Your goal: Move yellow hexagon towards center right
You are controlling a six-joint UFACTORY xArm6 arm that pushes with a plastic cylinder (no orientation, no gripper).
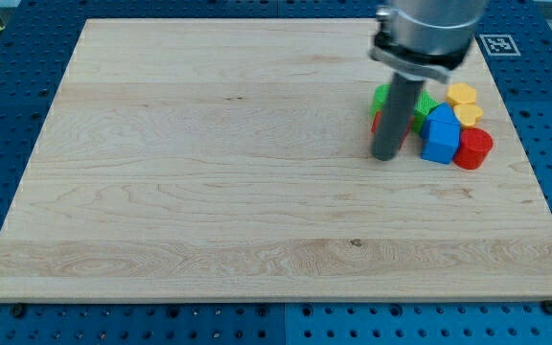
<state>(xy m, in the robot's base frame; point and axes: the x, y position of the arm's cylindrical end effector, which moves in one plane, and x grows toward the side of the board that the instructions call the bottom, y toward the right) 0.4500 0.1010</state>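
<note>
- The arm is hanging over the upper right part of the bench (209, 192), a pale wooden board that is resting on a blue perforated surface (27, 38).
- There is no gripper on this arm, so there is nothing to report as wide, narrow or holding; it is ending in a straight dark rod (394, 110) under a grey housing.
- My tip (386, 156) is sitting on the wood at the left edge of a tight cluster of blocks, just beside them; whether it is touching one, I cannot tell.
- The yellow hexagon (462, 93) is lying at the top right of that cluster, on the far side from my tip, near the view's right edge and somewhat above the board's middle height.
- Just below it a second yellow block (470, 114) is sitting, heart-like in outline, touching or nearly touching the hexagon.
- Two blue blocks (439, 134), a triangle and a cube in front of it, are standing in the middle of the group.
- A red cylinder (473, 149) is resting at the lower right, pressed against the blue cube.
- Two green blocks are showing partly: one (381, 96) behind the rod, another (424, 107) between rod and blue blocks; their shapes are unclear.
- A sliver of a red block (376, 123) is peeking out beside the rod, mostly hidden.
- A black-and-white marker tag (494, 44) is lying off the board at the view's top right.
</note>
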